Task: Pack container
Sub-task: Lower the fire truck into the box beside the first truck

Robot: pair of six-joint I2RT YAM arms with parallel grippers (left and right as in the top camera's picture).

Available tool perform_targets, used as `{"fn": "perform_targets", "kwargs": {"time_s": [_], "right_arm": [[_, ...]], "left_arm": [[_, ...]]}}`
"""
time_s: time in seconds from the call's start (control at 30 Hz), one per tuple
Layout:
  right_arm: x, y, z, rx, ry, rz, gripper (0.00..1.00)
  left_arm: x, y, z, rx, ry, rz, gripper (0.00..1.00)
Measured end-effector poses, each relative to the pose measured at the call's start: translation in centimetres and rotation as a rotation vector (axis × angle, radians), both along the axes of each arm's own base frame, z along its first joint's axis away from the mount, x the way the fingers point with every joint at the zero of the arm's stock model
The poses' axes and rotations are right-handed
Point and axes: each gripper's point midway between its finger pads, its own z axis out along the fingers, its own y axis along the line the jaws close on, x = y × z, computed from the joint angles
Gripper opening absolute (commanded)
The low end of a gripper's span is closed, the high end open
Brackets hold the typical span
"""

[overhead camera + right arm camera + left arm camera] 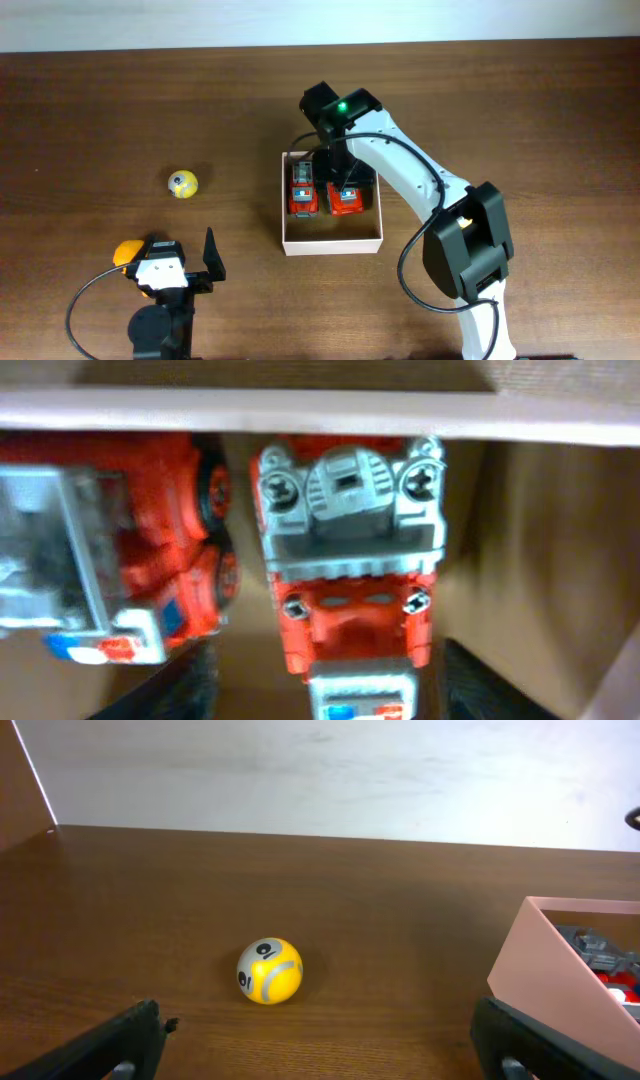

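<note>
The container (331, 245), a shallow white-walled square box, sits mid-table and holds two red-and-grey toy trucks side by side (303, 188) (345, 199). My right gripper (345, 178) hangs over the box's far right part. In the right wrist view its open fingers (335, 685) straddle the right truck (350, 560) with gaps on both sides; the left truck (110, 560) and the box wall (320, 410) also show. My left gripper (180, 262) is open and empty near the front left. In its wrist view (335, 1050) a yellow ball (269, 971) lies ahead and the container wall (560, 990) is at right.
The yellow ball (182, 183) lies on the wooden table left of the container. An orange round object (125, 252) sits right beside the left gripper, partly hidden by it. The right arm reaches in from the front right.
</note>
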Motion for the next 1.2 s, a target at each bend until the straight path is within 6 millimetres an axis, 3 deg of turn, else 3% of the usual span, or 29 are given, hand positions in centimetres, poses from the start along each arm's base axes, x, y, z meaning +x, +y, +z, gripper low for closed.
{"fn": "perform_targets", "kwargs": {"time_s": [0.23,0.37,0.47,0.7,0.93,1.2], "right_arm": [[0.5,1.1,1.5,0.056,-0.015,0.003,0.61],[0.6,1.5,2.5,0.076,-0.017,0.015,0.47],[0.5,1.7,2.8,0.086,-0.018,0.031,0.45],[-0.1,2.4,2.8,0.086,-0.016,0.083,0.43],[-1.0,3.2,2.3,0.081,-0.004,0.115,0.34],[-1.8,3.4,1.1,0.071,0.017,0.131,0.34]], "left_arm": [[0.0,0.0,0.0,0.000,0.000,0.000,0.99],[0.0,0.0,0.0,0.000,0.000,0.000,0.99],[0.0,0.0,0.0,0.000,0.000,0.000,0.99],[0.0,0.0,0.0,0.000,0.000,0.000,0.99],[0.0,0.0,0.0,0.000,0.000,0.000,0.99],[0.0,0.0,0.0,0.000,0.000,0.000,0.99]]}}
